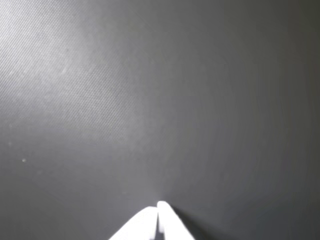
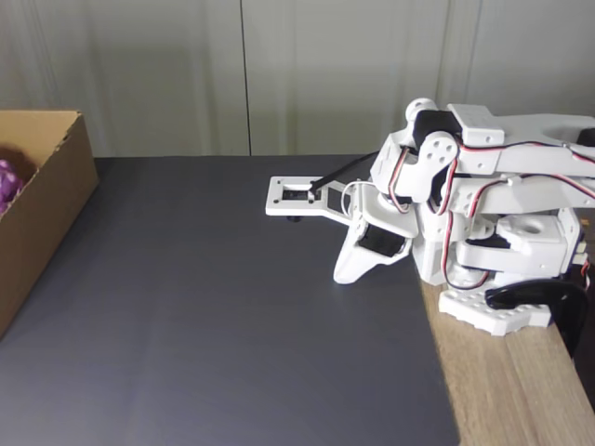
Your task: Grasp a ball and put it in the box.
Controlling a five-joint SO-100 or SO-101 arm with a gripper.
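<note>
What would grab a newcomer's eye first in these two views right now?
First the white arm, folded low at the right edge of the dark mat in the fixed view, its pincer tipped down onto the mat. Next the brown cardboard box at the far left, with a bit of the purple bumpy ball showing inside it. In the wrist view, the white pincer tips meet, shut, over bare mat.

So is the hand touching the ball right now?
Apart. The fixed view shows the hand folded by the arm's base at right, while the ball sits in the box at far left.
</note>
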